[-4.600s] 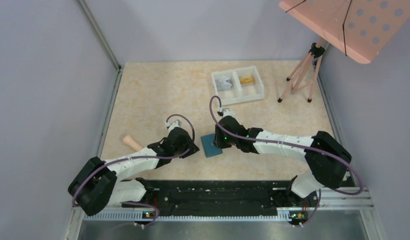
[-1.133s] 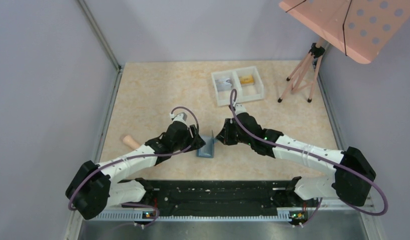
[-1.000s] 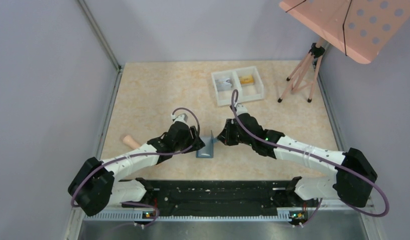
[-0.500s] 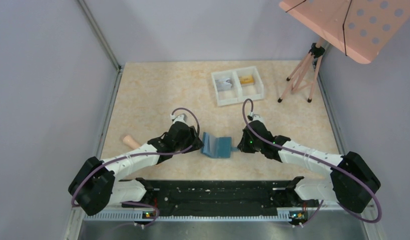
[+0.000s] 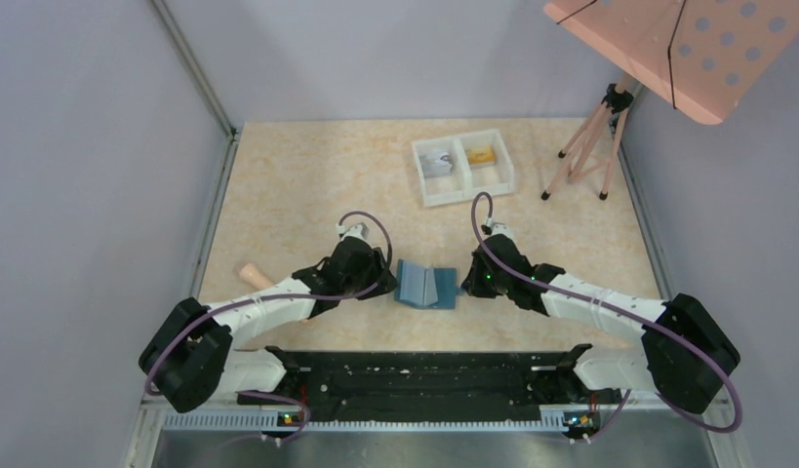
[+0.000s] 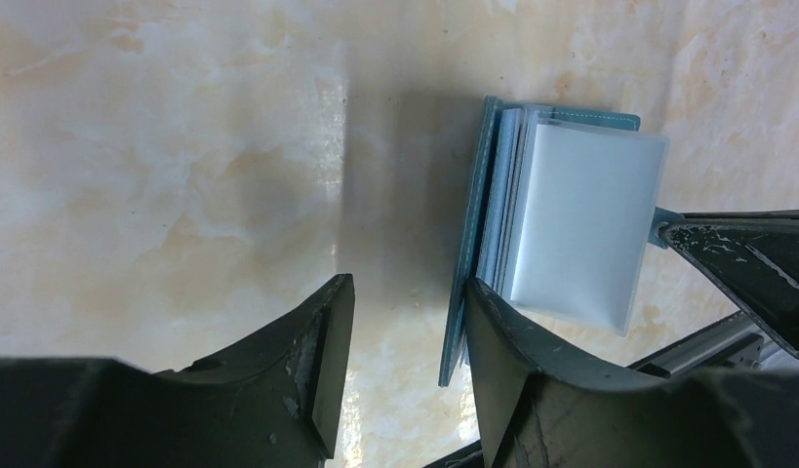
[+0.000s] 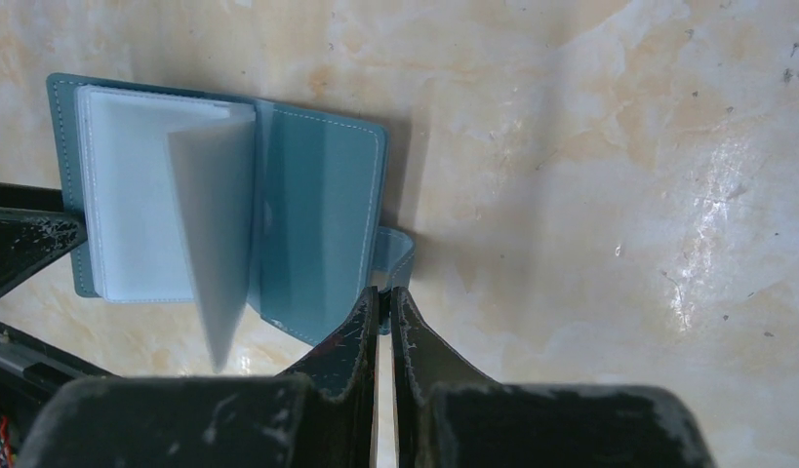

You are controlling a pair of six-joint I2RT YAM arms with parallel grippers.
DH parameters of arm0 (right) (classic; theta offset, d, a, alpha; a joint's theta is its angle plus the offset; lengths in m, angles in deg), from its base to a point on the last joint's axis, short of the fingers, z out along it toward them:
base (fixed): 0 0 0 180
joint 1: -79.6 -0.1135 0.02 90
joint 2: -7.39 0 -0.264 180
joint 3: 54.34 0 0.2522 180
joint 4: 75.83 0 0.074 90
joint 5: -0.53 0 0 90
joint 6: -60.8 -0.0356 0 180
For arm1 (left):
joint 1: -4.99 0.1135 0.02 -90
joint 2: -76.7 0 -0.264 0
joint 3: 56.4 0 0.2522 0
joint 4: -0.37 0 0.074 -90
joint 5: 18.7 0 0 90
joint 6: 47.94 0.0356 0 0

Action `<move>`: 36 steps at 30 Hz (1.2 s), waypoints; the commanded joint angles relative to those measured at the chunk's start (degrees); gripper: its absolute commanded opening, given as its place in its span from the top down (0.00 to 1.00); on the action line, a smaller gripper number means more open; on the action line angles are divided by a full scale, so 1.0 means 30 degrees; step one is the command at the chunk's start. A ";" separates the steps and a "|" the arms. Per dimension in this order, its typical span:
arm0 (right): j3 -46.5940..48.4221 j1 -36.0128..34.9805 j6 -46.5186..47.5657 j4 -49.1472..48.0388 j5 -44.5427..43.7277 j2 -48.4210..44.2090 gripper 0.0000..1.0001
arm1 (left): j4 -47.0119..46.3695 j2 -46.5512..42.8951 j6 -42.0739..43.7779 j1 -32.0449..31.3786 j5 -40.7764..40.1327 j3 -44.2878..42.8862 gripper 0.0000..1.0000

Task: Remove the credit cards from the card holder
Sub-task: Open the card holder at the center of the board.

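The teal card holder (image 5: 426,285) lies spread open on the table between my two grippers. Its pale sleeves (image 6: 580,224) stand fanned up, and no card shows in them. My right gripper (image 7: 384,292) is shut on the holder's little snap tab (image 7: 397,255) at its right edge. My left gripper (image 6: 407,288) is open at the holder's left side, with the edge of the teal cover (image 6: 465,263) between the jaws, close to the right finger. An orange credit card (image 5: 480,154) and a greyish one (image 5: 436,163) lie in the white tray (image 5: 461,192).
A wooden peg (image 5: 251,276) lies left of my left arm. A pink perforated board (image 5: 668,44) on a tripod (image 5: 588,146) stands at the back right. Walls close in both sides, and a black rail (image 5: 424,375) runs along the near edge.
My right gripper pulled the snap tab to the right and down, swinging the upright cover flat so the holder lies open. My left jaws have widened somewhat beside the left cover.
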 commanded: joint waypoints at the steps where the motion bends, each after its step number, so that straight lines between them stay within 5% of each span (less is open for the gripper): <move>1: 0.0180 0.0090 0.0109 -0.0588 -0.0132 -0.0292 1.00 | -0.1529 0.0629 0.0271 0.0022 0.0878 -0.0270 0.49; 11: 0.0420 0.0076 0.0051 -0.0307 0.0104 -0.0179 0.94 | -0.3823 0.1101 0.0003 0.0027 0.2625 0.0003 0.51; 21: 0.2193 0.0090 0.0153 0.1682 -0.0234 -0.1060 0.72 | -0.5664 0.2305 -0.0618 0.0024 0.4317 0.0169 0.73; 30: 0.3551 0.0091 0.0304 0.2192 0.0697 -0.2146 0.64 | -0.5835 0.1915 -0.0598 0.0028 0.4676 0.0127 0.99; 36: 0.3568 0.0054 -0.0088 0.0346 0.2880 -0.2461 0.62 | -0.5891 0.1515 -0.0507 0.0028 0.4707 0.0212 1.00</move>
